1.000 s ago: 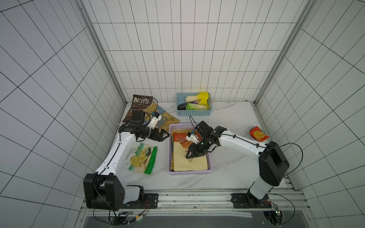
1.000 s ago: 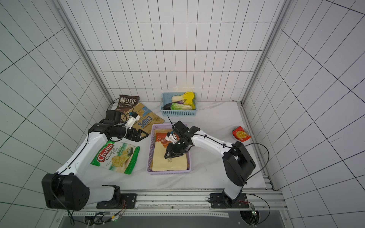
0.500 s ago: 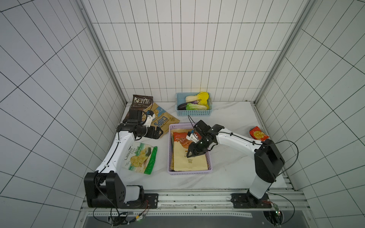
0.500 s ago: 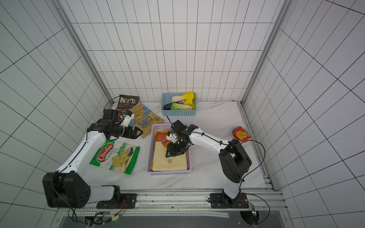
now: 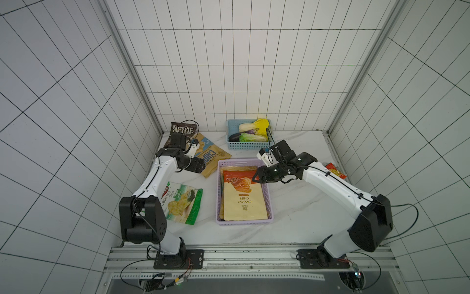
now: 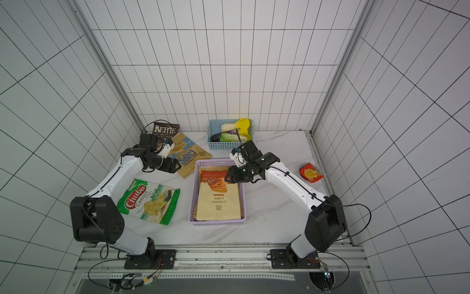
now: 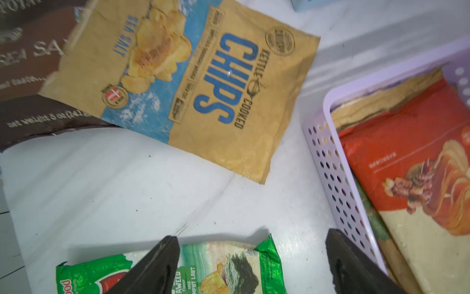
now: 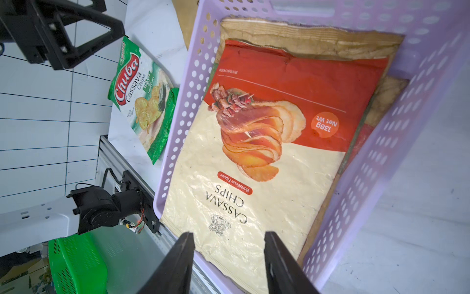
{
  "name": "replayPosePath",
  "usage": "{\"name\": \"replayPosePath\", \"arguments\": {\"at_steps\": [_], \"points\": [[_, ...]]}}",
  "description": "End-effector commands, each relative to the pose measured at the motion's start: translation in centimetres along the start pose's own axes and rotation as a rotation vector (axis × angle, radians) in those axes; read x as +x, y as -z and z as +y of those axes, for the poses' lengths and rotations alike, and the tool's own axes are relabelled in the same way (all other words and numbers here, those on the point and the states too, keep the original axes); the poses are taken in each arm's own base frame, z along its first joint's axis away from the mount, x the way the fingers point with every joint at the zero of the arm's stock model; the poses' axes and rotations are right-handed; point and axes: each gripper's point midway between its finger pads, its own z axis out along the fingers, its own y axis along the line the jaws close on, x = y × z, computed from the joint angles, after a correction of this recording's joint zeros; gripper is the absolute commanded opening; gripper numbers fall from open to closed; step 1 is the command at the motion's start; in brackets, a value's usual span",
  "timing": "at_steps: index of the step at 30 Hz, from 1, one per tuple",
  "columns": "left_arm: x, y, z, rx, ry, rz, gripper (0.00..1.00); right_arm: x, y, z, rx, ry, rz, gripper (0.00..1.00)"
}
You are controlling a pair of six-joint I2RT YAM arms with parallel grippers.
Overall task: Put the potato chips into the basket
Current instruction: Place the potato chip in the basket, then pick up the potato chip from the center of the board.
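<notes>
Basket (image 5: 243,222): cassava bag (image 5: 244,203), "CASSAVA CHIPS, Barbecue Flavor", on top inside.
Outside basket, left-arm side: Chuba bag (image 6: 148,202) "Cassava Chips"; kraft bag (image 7: 203,84) "KETTLE COOKED CHIPS, SEA SALT", overlapping Kettle bag (image 5: 182,130).
Left gripper (image 7: 250,234): jaws apart, empty, beside basket.
Right gripper (image 8: 229,234): jaws apart, empty, over basket.

You have white tiled walls (image 5: 236,76) with dark grout on three sides, joined by grey metal posts (image 5: 132,68). The table (image 5: 300,208) is white with faint marble veins, and a metal rail (image 5: 254,255) runs along its front edge.

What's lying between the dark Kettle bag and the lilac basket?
The tan CHIPS bag, one end overlapping the Kettle bag, the other stopping short of the lilac basket. Both top views show it.
</notes>
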Motion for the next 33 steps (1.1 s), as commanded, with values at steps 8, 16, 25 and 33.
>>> {"name": "replayPosePath", "arguments": {"at_steps": [8, 16, 25, 33], "points": [[11.2, -0.9, -5.9, -0.042, -0.304, 0.225, 0.87, 0.9, 1.5, -3.5, 0.072, -0.063, -0.035, 0.49], [15.6, -3.5, -5.3, -0.140, -0.384, 0.368, 0.89, -0.2, 3.3, -4.6, 0.067, -0.090, -0.084, 0.49], [18.1, -5.2, -3.8, -0.287, -0.480, 0.460, 0.87, -0.4, 4.4, -5.7, 0.074, -0.123, -0.105, 0.49], [19.5, -4.8, -2.8, -0.319, -0.521, 0.531, 0.62, -0.7, 4.7, -5.7, 0.067, -0.131, -0.112, 0.49]]}}
